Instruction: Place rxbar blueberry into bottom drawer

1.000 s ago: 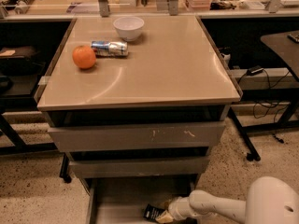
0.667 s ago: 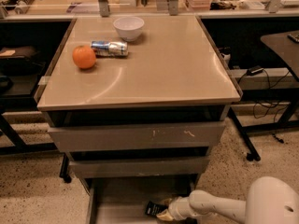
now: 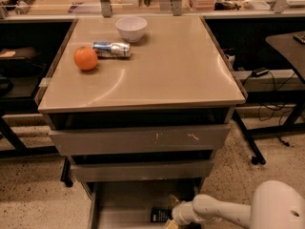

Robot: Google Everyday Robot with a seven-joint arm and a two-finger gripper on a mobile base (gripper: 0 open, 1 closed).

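So the tool (image 3: 172, 216) was down low inside the bottom drawer (image 3: 125, 205), which was pulled out. The white arm (image 3: 224, 213) ran off from it toward the lower right corner of the view. The rxbar blueberry (image 3: 159, 215) was right at the tool's tip, on its left side as the camera saw it, and touching it as far as I could see. It was over the drawer's grey floor, in the right half of the tray. The tool was fully open and didn't actually have hold of the bar, though the tip was tucked up against the dark wrapper. So the bar was resting on the drawer floor, not held off it.

Straight above the tool were the other two drawers, neither pulled out like the bottom one. The middle drawer (image 3: 143, 171) was just above it, then came the top drawer (image 3: 138, 140) with a couple of pale scuffs on its front. Over those was the tan surface (image 3: 181, 75) of the cabinet. Well up and to the left of the tool, toward the back of that surface, sat an orange (image 3: 86, 58). A silvery-blue can (image 3: 112, 48) was lying on its side just right of the orange, and a white bowl (image 3: 131, 28) was just behind the can.
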